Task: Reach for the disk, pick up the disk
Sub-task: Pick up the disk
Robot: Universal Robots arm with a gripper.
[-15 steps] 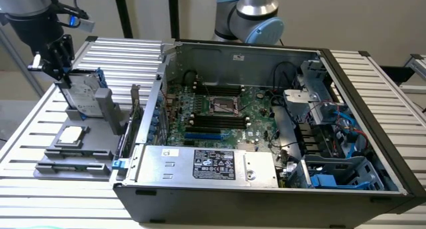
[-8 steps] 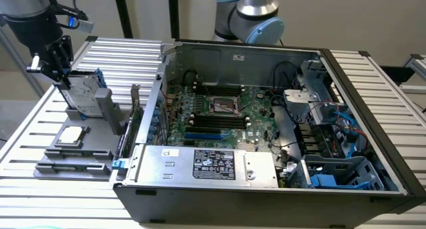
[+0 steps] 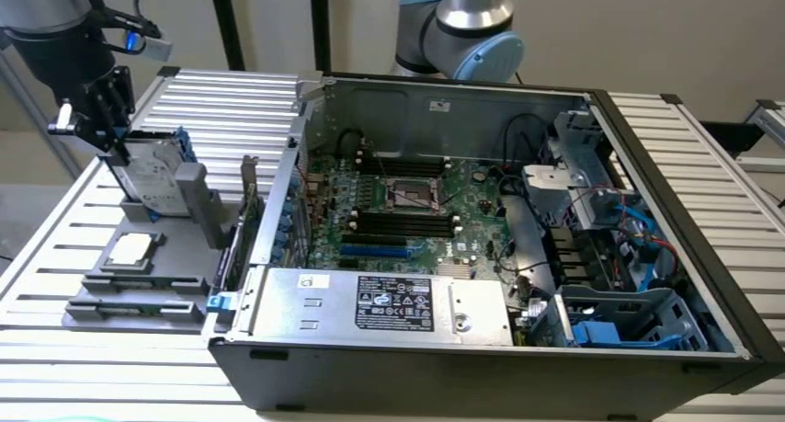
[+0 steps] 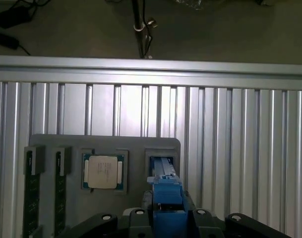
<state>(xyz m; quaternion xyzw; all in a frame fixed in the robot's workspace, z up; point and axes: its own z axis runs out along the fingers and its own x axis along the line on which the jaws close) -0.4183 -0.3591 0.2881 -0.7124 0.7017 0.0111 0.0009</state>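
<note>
The disk (image 3: 153,170), silver-grey with a white label and blue rails, stands on edge in a slot of the grey holder block (image 3: 184,222) at the exterior view's left. My gripper (image 3: 114,142) comes down from above and grips the disk's upper end. In the wrist view the disk (image 4: 165,191) is seen edge-on. Its blue rail sits tight between the jaws of the gripper (image 4: 166,218), and its lower end is still inside the holder's slot (image 4: 163,166).
A small square silver chip (image 3: 131,249) (image 4: 103,171) lies in the holder beside the disk's slot. The open computer case (image 3: 491,367), with its blue drive cage (image 3: 613,325), stands at the exterior view's right. Another arm's base (image 3: 460,27) rises behind the case. Ribbed aluminium table (image 4: 230,148) lies all around.
</note>
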